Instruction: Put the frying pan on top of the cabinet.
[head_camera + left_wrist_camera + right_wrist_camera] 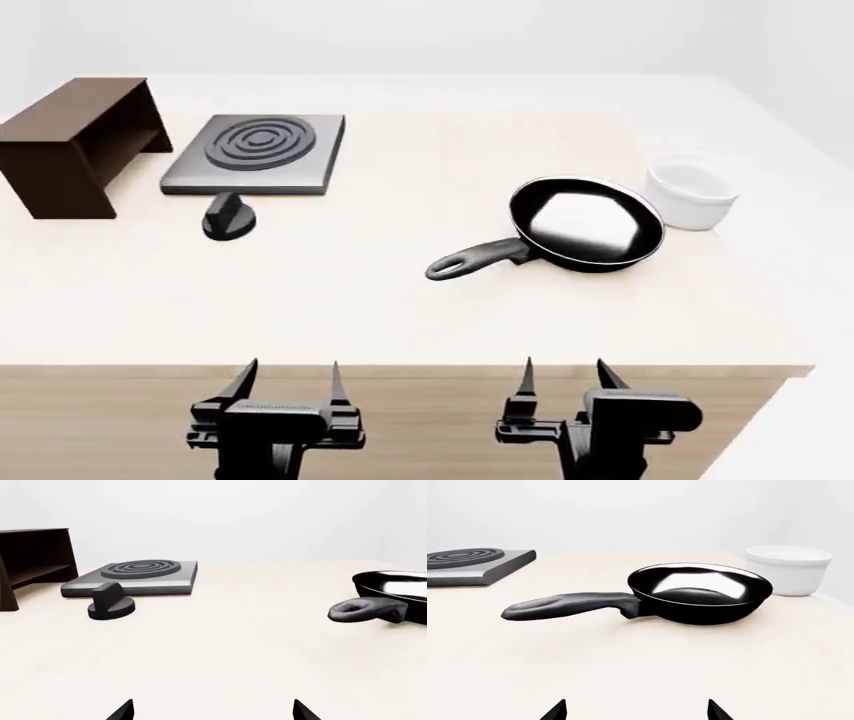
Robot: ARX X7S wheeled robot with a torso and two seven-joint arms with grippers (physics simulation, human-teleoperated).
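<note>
- Five things sit on the pale cream table (400, 300) in front of you, and its light wooden front edge runs across the bottom of the head view just above both arms.
- Your left gripper (290, 385) hangs at the table's near edge with its two fingers spread apart and nothing between them.
- Your right gripper (563, 380) hangs at the same edge, also spread open and holding nothing.
- You will find the frying pan (587, 225) resting flat on the table on the right side, forward of your right gripper, its glossy inside catching a bright reflection.
- Its long grey handle (474, 259) points left and toward you, lying low along the surface.
- You can see the white bowl (691, 193) just beside the pan on its far right, close to the table's right edge.
- The cabinet (74, 145) stands at the far left of the table, well apart from the pan, with its flat top bare and its hollow side facing right toward the hob (256, 152).
- That square hob lies flat just beside the cabinet, concentric rings on top.
- A small dark knob (228, 216) rests on the table just in front of the hob.
- Around you the room is plain white, with bare pale walls behind the table in all three views.
</note>
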